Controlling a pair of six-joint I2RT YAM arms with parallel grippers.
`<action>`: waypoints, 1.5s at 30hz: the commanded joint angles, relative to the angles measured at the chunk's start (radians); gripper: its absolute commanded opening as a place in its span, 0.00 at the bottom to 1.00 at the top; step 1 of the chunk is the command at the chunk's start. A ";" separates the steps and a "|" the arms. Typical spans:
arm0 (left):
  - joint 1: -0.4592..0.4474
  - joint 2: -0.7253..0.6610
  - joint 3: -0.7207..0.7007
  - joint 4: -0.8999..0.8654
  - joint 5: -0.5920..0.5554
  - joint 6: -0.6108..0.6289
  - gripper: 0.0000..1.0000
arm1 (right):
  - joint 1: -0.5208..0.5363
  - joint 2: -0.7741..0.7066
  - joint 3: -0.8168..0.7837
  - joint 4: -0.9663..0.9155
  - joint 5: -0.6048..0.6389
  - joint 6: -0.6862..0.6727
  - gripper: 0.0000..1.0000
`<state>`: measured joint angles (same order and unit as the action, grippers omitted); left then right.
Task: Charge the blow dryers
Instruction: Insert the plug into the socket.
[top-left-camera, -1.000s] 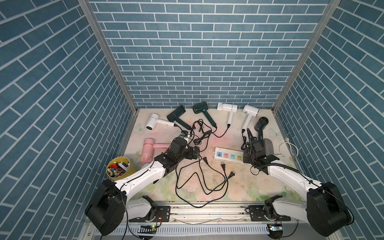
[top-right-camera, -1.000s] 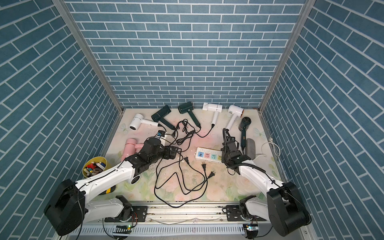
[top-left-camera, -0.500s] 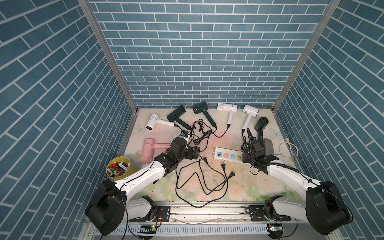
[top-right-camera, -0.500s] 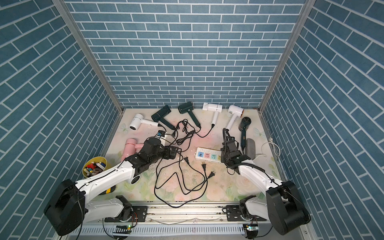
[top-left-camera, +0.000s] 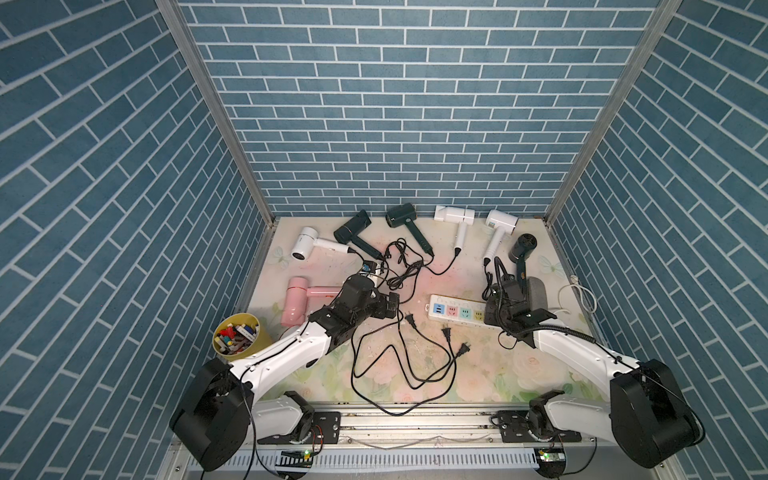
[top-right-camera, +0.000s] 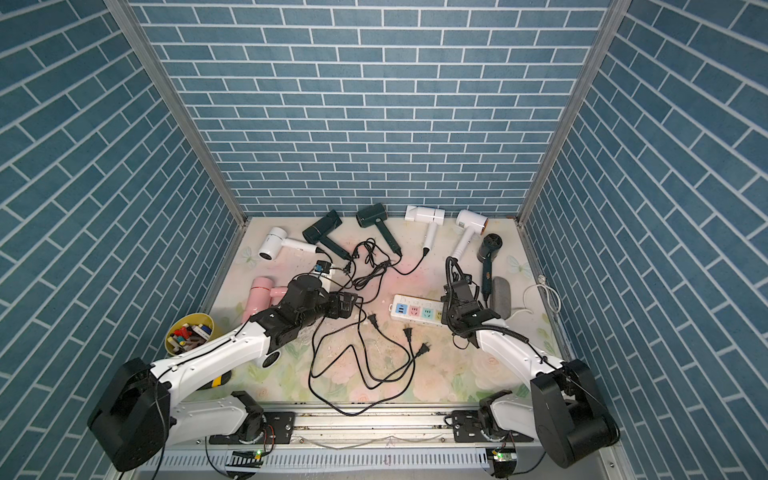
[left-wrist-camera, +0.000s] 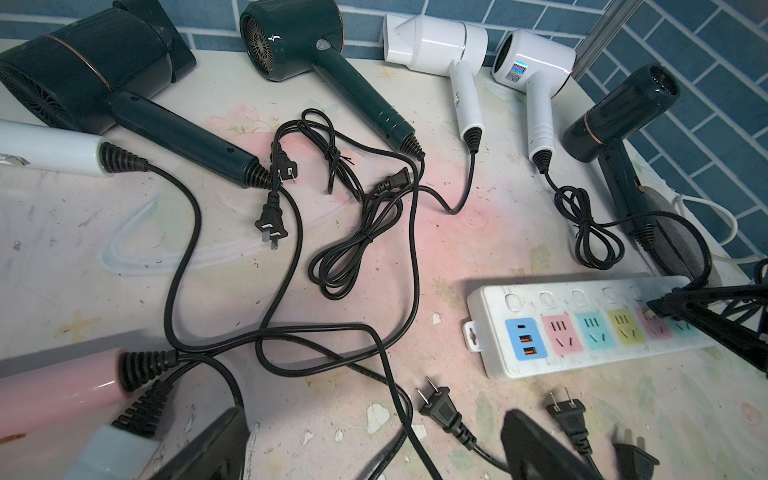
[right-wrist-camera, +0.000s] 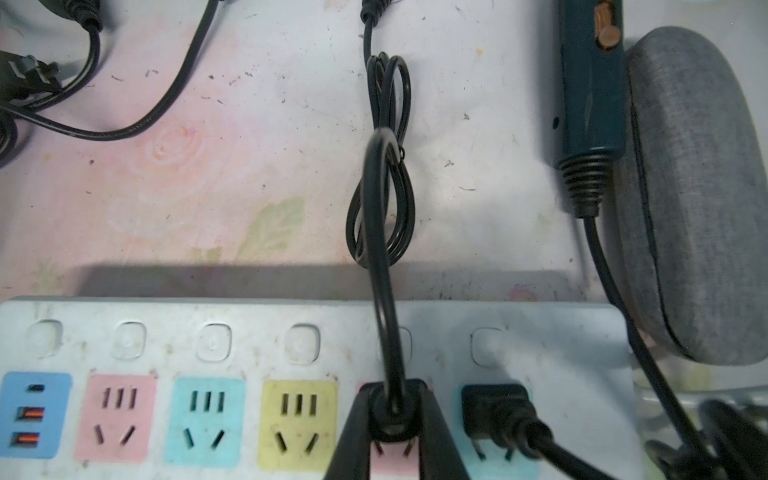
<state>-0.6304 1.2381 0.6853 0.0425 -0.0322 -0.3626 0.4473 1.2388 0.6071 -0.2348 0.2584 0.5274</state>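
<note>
Several blow dryers lie along the back of the table: white (top-left-camera: 305, 245), dark (top-left-camera: 353, 226), dark green (top-left-camera: 401, 216), two white (top-left-camera: 455, 215) (top-left-camera: 500, 220), black (top-left-camera: 524, 245), and a pink one (top-left-camera: 297, 299) nearer the left. My right gripper (right-wrist-camera: 392, 399) is shut on a black plug (right-wrist-camera: 390, 428). Its prongs sit at the pink socket of the white power strip (right-wrist-camera: 249, 316). Another plug (right-wrist-camera: 496, 409) sits in the neighbouring teal socket. My left gripper (left-wrist-camera: 374, 457) hangs open over loose cords, with a free plug (left-wrist-camera: 438, 405) between its fingers.
Tangled black cords and two more loose plugs (top-left-camera: 446, 332) (top-left-camera: 463, 349) lie in front of the strip. A grey rounded cylinder (top-left-camera: 536, 293) and a white cable (top-left-camera: 575, 297) sit at the strip's right end. A yellow cup of markers (top-left-camera: 236, 338) stands front left.
</note>
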 joint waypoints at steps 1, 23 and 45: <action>0.002 -0.012 -0.013 0.014 0.005 0.005 0.99 | 0.040 0.056 0.005 -0.087 -0.044 0.052 0.00; 0.003 -0.017 -0.026 0.023 -0.011 0.010 0.99 | 0.120 0.133 -0.056 -0.142 -0.016 0.197 0.00; 0.003 -0.039 -0.027 0.026 0.018 -0.002 1.00 | 0.101 0.233 0.045 -0.147 -0.011 0.134 0.00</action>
<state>-0.6304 1.2308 0.6720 0.0509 -0.0280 -0.3630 0.5571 1.3857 0.6930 -0.3298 0.4023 0.6727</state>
